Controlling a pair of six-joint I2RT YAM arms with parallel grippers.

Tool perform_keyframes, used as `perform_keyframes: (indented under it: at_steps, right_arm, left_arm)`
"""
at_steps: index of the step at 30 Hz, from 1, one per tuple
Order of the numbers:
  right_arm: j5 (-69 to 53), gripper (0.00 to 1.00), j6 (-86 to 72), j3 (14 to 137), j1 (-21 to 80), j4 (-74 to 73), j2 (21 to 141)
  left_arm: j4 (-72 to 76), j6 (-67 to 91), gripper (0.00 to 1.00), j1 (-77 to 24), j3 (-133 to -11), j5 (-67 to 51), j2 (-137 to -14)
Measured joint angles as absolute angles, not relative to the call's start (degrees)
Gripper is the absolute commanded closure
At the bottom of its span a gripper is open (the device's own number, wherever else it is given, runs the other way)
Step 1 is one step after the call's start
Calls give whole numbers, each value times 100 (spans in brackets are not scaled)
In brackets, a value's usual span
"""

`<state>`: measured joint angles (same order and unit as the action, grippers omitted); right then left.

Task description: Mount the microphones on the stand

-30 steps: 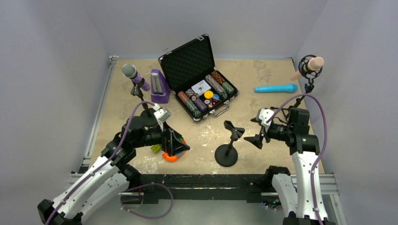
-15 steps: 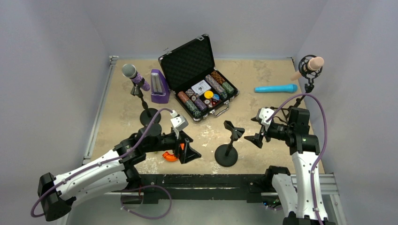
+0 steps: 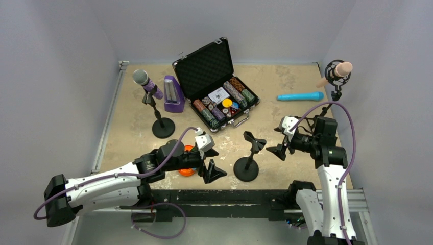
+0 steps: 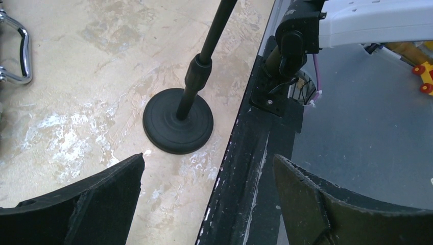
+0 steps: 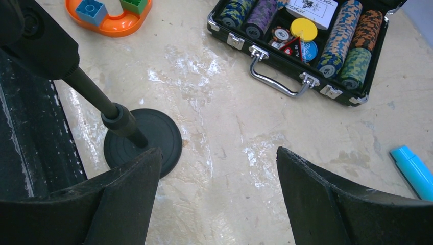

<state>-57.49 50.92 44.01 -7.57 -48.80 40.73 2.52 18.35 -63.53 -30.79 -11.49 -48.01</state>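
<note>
Microphones, top view: purple microphone (image 3: 144,80) clipped on the left stand (image 3: 163,127), table's 10 o'clock; pink microphone (image 3: 343,68) seated in the shock-mount stand (image 3: 336,93), 2 o'clock edge; cyan microphone (image 3: 300,96) lying flat on the table (image 3: 286,76), 1 o'clock. Third stand (image 3: 247,162) at 6 o'clock. Left gripper (image 3: 218,163) at its 9, right gripper (image 3: 275,140) at its 3. Both are spread wide, grasping nothing.

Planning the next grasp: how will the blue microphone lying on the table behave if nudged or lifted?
The cyan-blue microphone is cylindrical and lies flat, so a nudge would probably roll it. Its smooth, hard-looking shell seems stiff but possibly slippery.
</note>
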Motion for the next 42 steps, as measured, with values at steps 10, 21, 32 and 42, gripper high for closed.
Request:
perform_keyframes:
  at_steps: [10, 21, 32, 42]
  right_arm:
    - [-5747, 15, 5013, 4401, -757, -4836, 4073]
    - [-5684, 15, 4993, 4399, -792, -4831, 4075]
    - [-5649, 15, 4991, 4399, -794, -4823, 4086]
    - [-5647, 15, 4989, 4379, -794, -4792, 4086]
  left_arm:
    - [860, 1444, 1, -6632, -2961, -895, -5070]
    - [1341, 1144, 1, -6840, -2823, -843, -5293]
    - [1874, 917, 1, -6943, -2729, -827, -5583]
    - [2060, 829, 1, -6956, -2727, -825, -5765]
